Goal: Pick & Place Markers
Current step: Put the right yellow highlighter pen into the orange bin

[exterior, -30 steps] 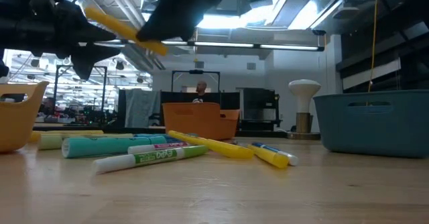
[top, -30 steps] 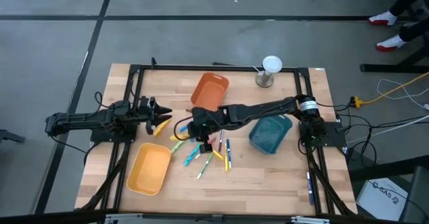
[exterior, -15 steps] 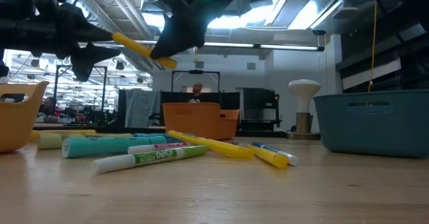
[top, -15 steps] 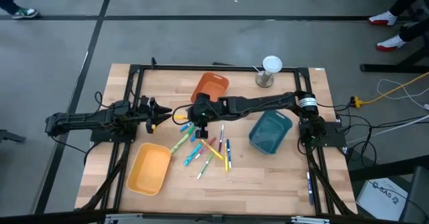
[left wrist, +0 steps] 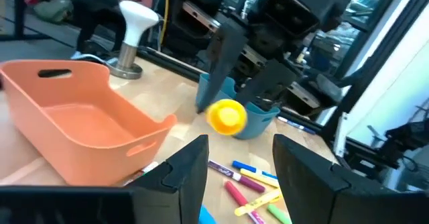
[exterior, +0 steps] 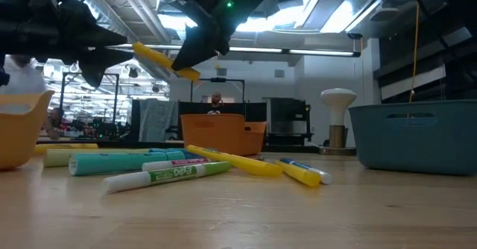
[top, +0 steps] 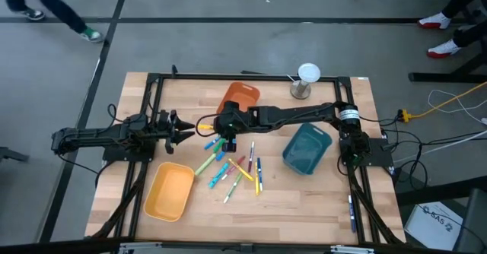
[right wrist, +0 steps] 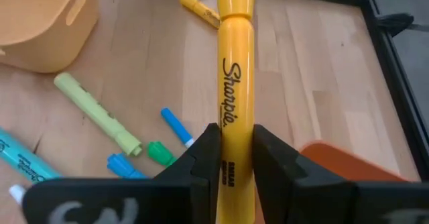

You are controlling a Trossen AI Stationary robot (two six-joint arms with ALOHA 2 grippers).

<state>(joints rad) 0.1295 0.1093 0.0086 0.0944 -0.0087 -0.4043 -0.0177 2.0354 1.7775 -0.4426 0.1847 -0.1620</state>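
Note:
A yellow marker (right wrist: 234, 70) hangs in the air over the table's middle left, with my right gripper (right wrist: 234, 158) shut on it. Its free end (left wrist: 226, 115) points at my left gripper (left wrist: 238, 163), which stands open at the table's left, level, with nothing between its fingers. In the low view the marker (exterior: 165, 61) slants between the two grippers. Several other markers (top: 232, 166), green, blue, yellow and pink, lie loose on the wood below. My right gripper pinches the yellow marker's barrel (right wrist: 234, 133) between its two fingers, close to the end opposite the cap. The marker runs out forward along the fingers. It is lifted clear of the table, its capped end toward my left gripper.
An orange bin (top: 238, 102) stands at the far middle, a yellow-orange bin (top: 170, 191) at the near left, and a teal bin (top: 307, 149) at the right. A white-topped stand (top: 307, 80) is at the far edge. A person walks past beyond the far left.
My right gripper has carried the yellow marker toward the table's far edge and swung about, staying shut on it. The marker stays clear of the table, its free end still toward my left gripper.

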